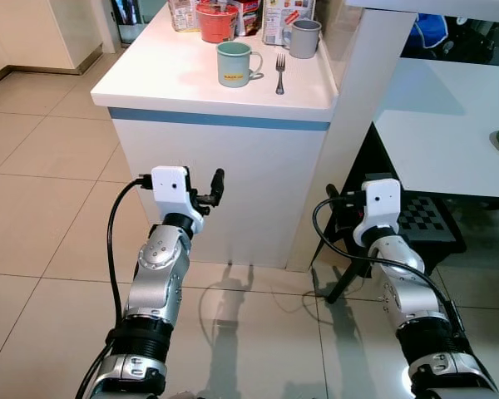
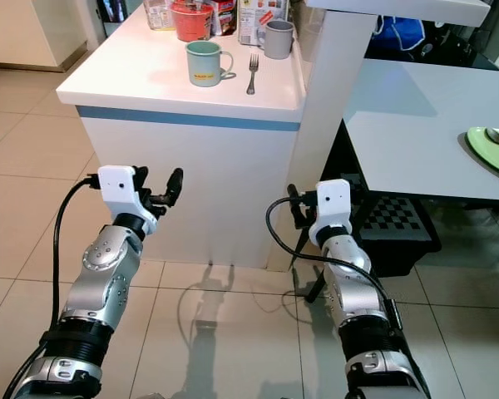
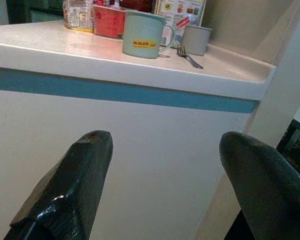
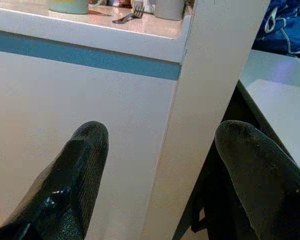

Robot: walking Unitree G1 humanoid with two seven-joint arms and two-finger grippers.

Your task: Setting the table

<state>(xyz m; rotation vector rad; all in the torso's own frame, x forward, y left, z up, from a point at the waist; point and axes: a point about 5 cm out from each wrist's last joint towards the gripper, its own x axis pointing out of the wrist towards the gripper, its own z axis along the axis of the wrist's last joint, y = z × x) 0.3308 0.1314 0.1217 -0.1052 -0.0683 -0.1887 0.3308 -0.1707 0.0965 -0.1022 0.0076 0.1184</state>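
Hands [image 3: 160,195] below countertop fork [image 1: 279,72].

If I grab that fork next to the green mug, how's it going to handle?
The fork looks metal, so probably stiff and light. It lies flat on the smooth counter, so it may skid when nudged. Its thin handle likely gives little to grip.

Each arm was built of rounded, brushed-silver metal shells, ringed near the elbow by black ribbed collars with small screws set into the silver faces. A boxy white plastic wrist housing capped each forearm, marked by a small dark dot on its face. A thick black cable looped from each housing back down along the arm. The left gripper [image 1: 209,193] and right gripper [image 2: 295,205] carried long, glossy black, finely textured fingers [image 3: 70,187] with rounded tips.
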